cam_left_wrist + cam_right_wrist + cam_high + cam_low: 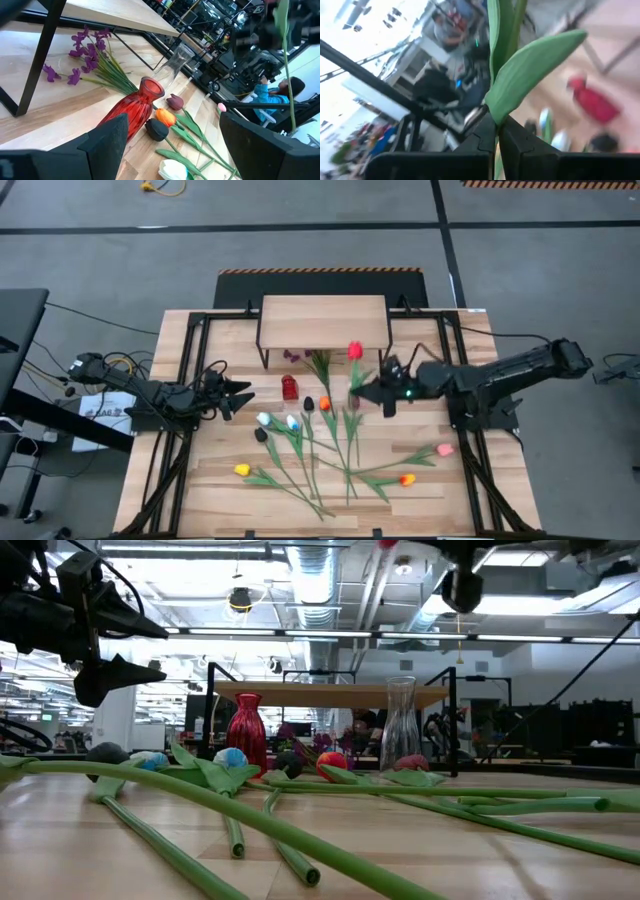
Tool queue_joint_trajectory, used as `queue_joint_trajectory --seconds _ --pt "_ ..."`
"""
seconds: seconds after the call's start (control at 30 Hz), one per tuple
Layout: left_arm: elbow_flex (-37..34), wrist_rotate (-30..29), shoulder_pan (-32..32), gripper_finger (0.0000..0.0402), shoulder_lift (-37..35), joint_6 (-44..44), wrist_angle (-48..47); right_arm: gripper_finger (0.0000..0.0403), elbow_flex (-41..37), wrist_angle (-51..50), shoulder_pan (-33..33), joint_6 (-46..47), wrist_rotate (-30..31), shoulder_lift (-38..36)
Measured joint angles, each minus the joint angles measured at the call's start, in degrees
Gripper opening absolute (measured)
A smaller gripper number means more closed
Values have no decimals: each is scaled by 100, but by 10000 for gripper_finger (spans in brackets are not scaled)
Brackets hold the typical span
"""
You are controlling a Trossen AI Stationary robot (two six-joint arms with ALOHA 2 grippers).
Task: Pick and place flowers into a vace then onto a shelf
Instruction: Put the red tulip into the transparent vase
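Observation:
My right gripper [362, 392] hangs above the table's middle, in front of the shelf [323, 320], shut on a red tulip [355, 351]. A clear glass vase [400, 725] stands close below it. The red vase [290, 387] stands to its left on the table. Near it lie black [157, 129], orange [165, 117], maroon [175, 102] and white [172, 170] tulips. The purple sprig [90, 55] lies partly under the shelf. My left gripper [243, 396] hovers open left of the red vase, pointing at it. My right gripper pinches the red tulip's green stem [495, 117] between its two fingers, right where a broad leaf [535, 65] branches off. The fingers come level from the table's right and lie across the stem. The tulip is lifted clear and upright, its lower stem [287, 75] hanging below the fingers.
Several more tulips lie spread over the near half of the table, among them yellow [242, 469], orange [407, 479] and pink [445, 449] ones. Their long stems [300, 830] cross each other. A person in blue [270, 97] sits beyond the table's right side.

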Motion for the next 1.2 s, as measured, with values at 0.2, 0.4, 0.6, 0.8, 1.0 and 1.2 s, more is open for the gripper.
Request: queue_joint_trajectory --seconds 0.2,0.4,0.6,0.8,1.0,1.2 --pt "0 -4 0 303 0 0 -2 1 148 -12 -579 -1218 192 -393" --pt "0 -11 0 303 0 -2 -4 1 154 -181 -1147 -2470 880 -719" --pt "0 -45 0 303 0 -1 -63 1 154 -193 -1666 -2920 1179 -820" --pt "2 -121 0 303 0 215 -59 1 154 -178 -1900 -3181 1167 -814" --pt "10 505 0 303 14 2489 -130 1 154 -176 -2034 -3316 1158 -812" --pt "4 1668 -2 303 26 3360 -11 1 154 -172 -2042 -3503 1156 -811"
